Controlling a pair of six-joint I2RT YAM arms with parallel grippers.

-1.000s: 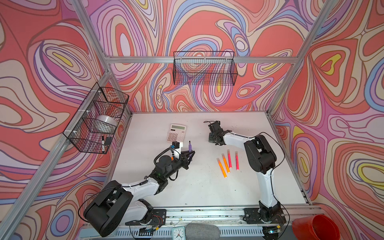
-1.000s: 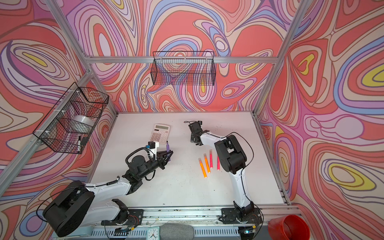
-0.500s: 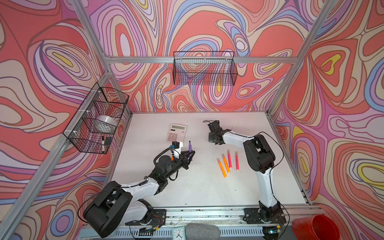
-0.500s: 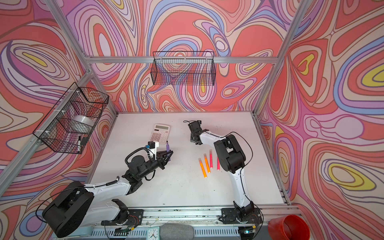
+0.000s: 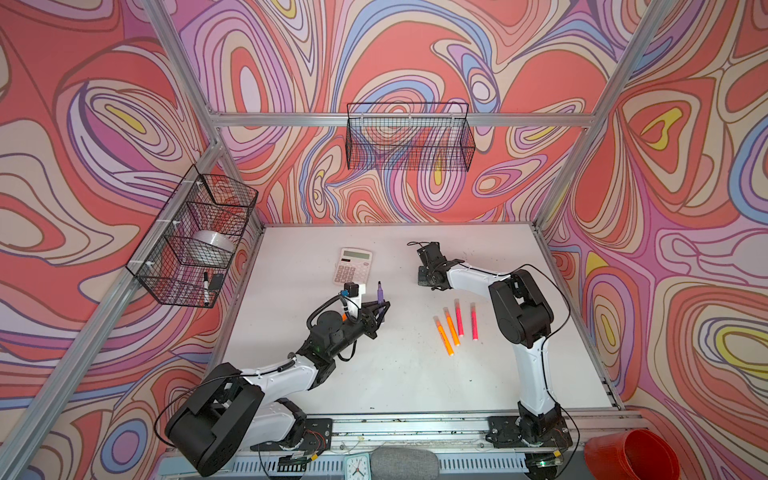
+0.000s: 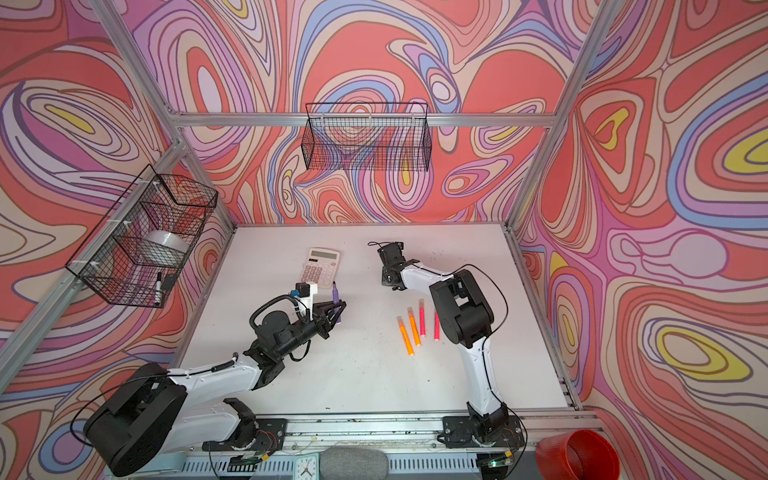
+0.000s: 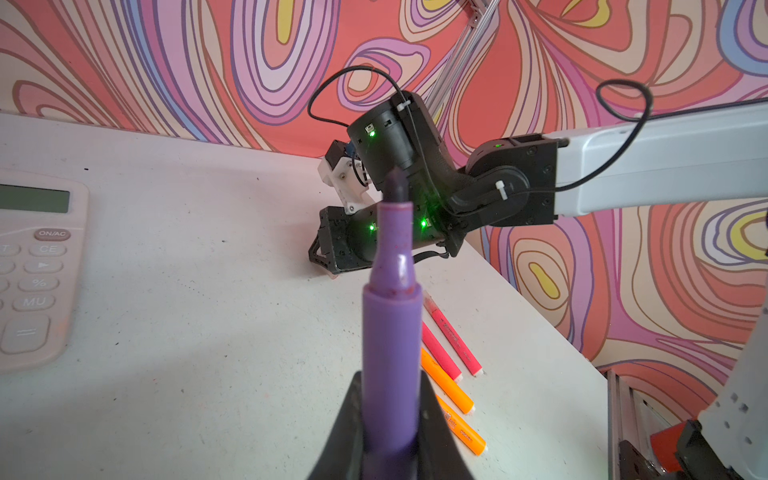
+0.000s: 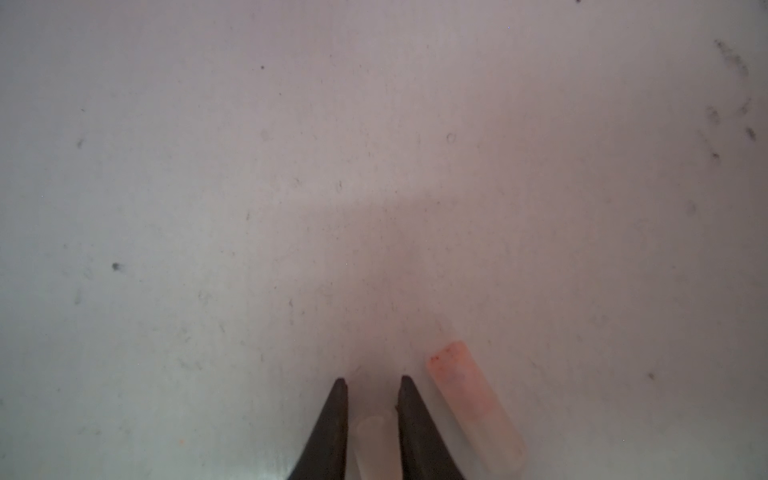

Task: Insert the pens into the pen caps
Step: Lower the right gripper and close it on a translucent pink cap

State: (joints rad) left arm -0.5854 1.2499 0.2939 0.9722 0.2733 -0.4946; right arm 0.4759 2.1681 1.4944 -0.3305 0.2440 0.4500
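Pens catch my eye first. The left gripper [image 5: 381,308] is clamped tight on a purple pen [image 7: 390,332], gripping the lower barrel. The pen stands nearly upright above the table [image 5: 395,374], with its dark tapered tip uppermost and bare. It is held just in front of the pink calculator [image 5: 353,266], which lies flat towards the back wall.

Across the middle, the right gripper [image 8: 372,378] is tipped down at the tabletop. In its wrist camera, two dark fingers [image 8: 332,428] stand narrowly apart with a pale cap [image 8: 372,446] lying lengthwise between them on the table. The fingers sit very close to the cap's sides, but I cannot tell whether they are actually pinching it. Just outside one finger lies a second cap [image 8: 473,405]. It is see-through with an orange-pink stain and is angled a little away from the first.

Four more pens lie on the table in front of that gripper, nearer the right arm. They lie side by side and run roughly front to back. From the left they are an orange pen [image 5: 443,336], a second orange pen [image 5: 451,328] close beside it, a pink pen [image 5: 459,319] and a second pink pen [image 5: 474,322] a little apart. No gripper touches any of them.
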